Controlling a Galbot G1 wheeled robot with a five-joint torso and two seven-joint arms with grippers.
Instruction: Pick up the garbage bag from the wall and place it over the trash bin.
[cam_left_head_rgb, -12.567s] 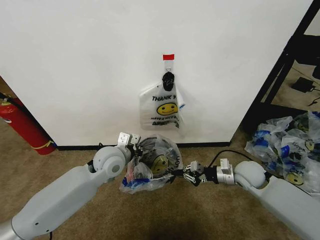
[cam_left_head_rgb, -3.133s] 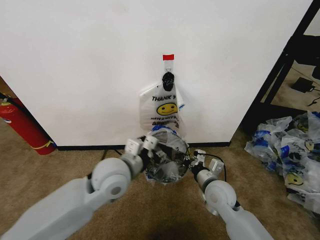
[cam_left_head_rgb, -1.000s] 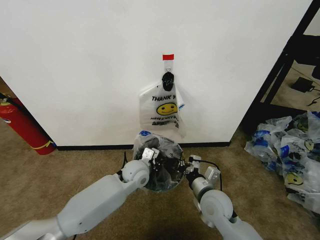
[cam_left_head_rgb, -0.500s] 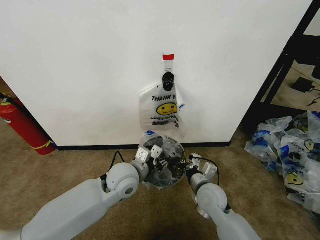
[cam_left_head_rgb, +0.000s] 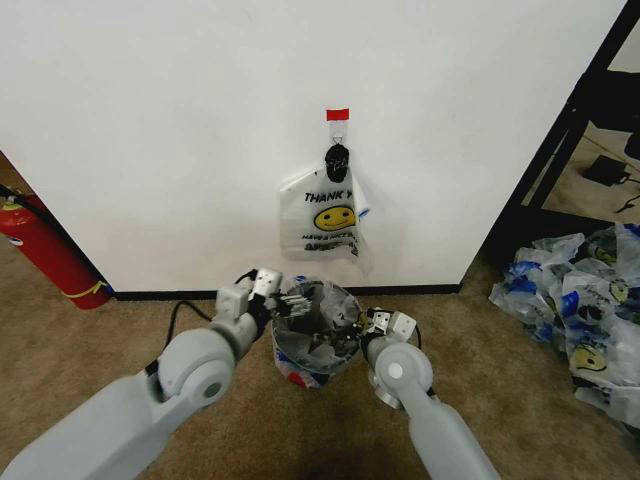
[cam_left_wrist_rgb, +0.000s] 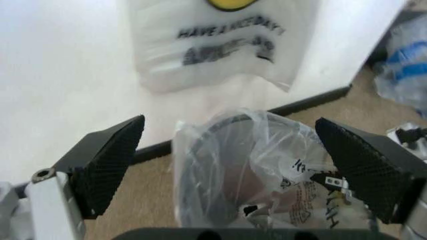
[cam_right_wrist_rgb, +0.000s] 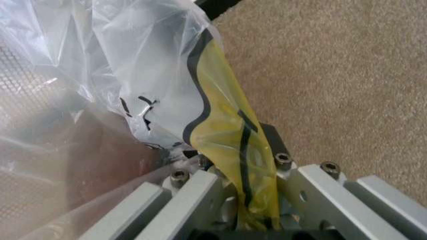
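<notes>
Over the trash bin (cam_left_head_rgb: 316, 345), garbage bag (cam_right_wrist_rgb: 233, 145) pinched in right gripper (cam_right_wrist_rgb: 243, 200)

Left pincer (cam_left_wrist_rgb: 233, 165) spread wide — arm reaching forward, right pincer (cam_right_wrist_rgb: 243, 192) clamped — arm alongside

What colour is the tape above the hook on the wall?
Red tape, on the white wall; clearest in the head view.
</notes>
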